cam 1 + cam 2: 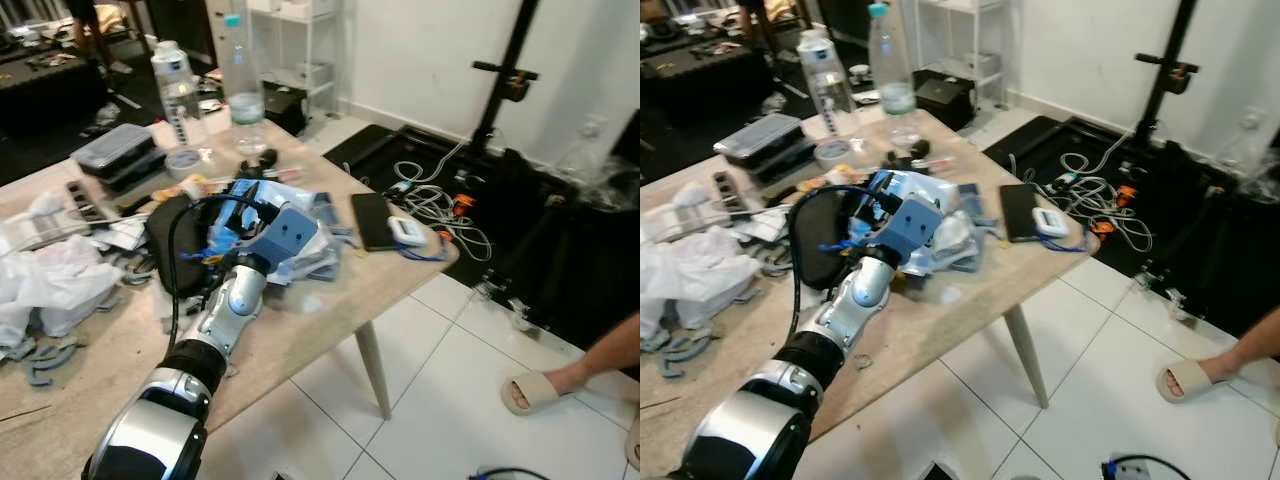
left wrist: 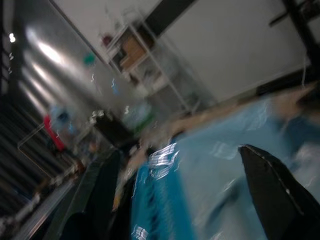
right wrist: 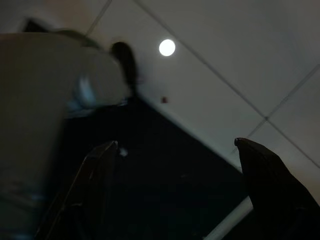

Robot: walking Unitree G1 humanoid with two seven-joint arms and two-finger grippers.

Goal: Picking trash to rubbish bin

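Blue wrapper: I see crinkled blue and clear plastic trash [image 1: 300, 235] lying mid-table, just beside the black phone; in my left wrist view the same blue film [image 2: 210, 190] sits between the two fingers
Left gripper: my left gripper [image 2: 180, 195] is out over the table at that plastic pile; its fingers [image 2: 272, 192] stand spread apart, with the film between them but not visibly pinched; the picture is blurred, so I cannot say whether they touch it
Left arm: silver arm [image 1: 215, 335] reaches forward from the near table edge, its blue wrist block [image 1: 285, 232] right over the pile
Right gripper: my right gripper [image 3: 175, 190] hangs in a dark view over pale floor tiles; its two fingers [image 3: 267, 175] are parted with nothing between them
Table: pale wooden table [image 1: 330, 300], cluttered; white crumpled plastic [image 1: 50, 275] lies on its left part
Bottles: two clear water bottles [image 1: 243, 85] stand upright at the far edge; stacked lidded containers [image 1: 118, 155] near them
Phone: black phone [image 1: 372, 220] lies flat near the right corner, a small white device [image 1: 408, 231] just beside it
Floor: white tiles; a tangle of cables [image 1: 440, 205] beyond the table
Person: a sandalled foot [image 1: 535, 390] rests on the tiles at the right
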